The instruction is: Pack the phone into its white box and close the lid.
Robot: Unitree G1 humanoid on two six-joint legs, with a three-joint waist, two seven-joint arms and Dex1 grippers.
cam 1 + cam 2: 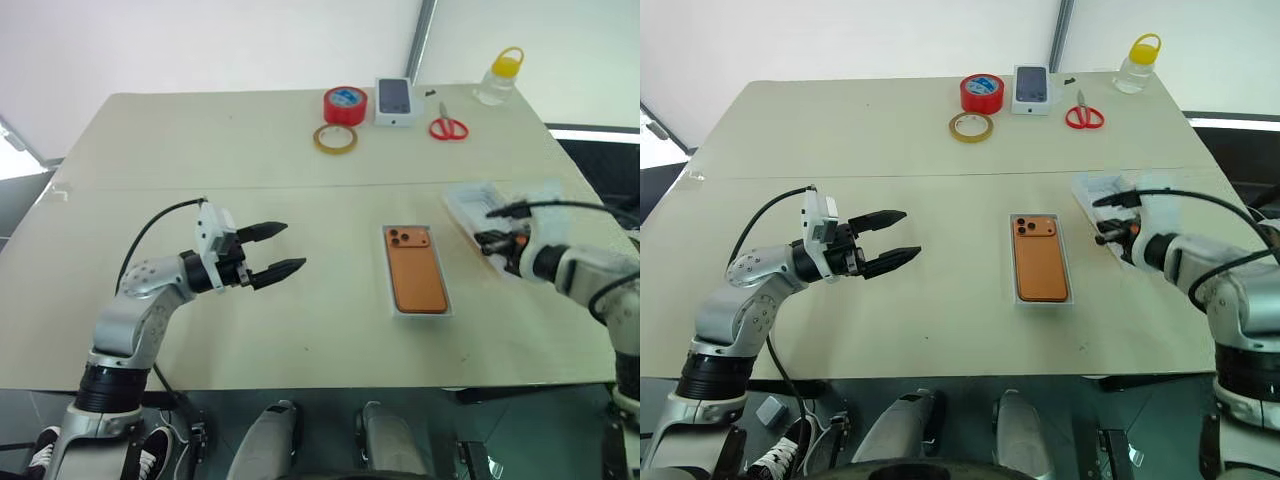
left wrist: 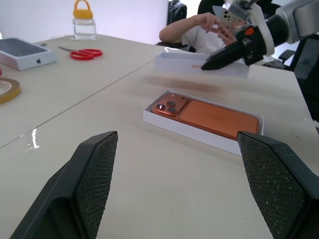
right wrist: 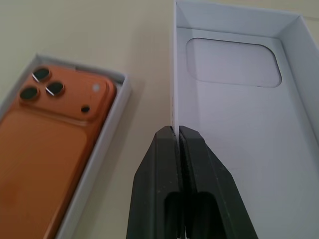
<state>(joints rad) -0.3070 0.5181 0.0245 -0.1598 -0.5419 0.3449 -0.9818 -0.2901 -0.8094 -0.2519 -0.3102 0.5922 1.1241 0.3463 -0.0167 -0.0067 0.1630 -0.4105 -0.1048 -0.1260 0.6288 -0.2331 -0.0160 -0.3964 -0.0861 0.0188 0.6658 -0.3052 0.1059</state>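
the phone (image 1: pixel 417 271) already lies camera side up in the white box (image 1: pixel 391 300) mid-surface; the lid (image 3: pixel 239 109), with its oval recess, is still off to the right, its wall pinched by the right pincer (image 3: pixel 178 137); the left pincer (image 1: pixel 281 250) hovers spread apart, empty

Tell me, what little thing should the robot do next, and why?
Probably lower the lid to the table right of the white box and let go. The phone already lies inside that box, camera side up, so only closing is left. The right gripper looks shut on the lid's near wall, with the lid upside down beside the box. The left gripper hovers open, away from both.
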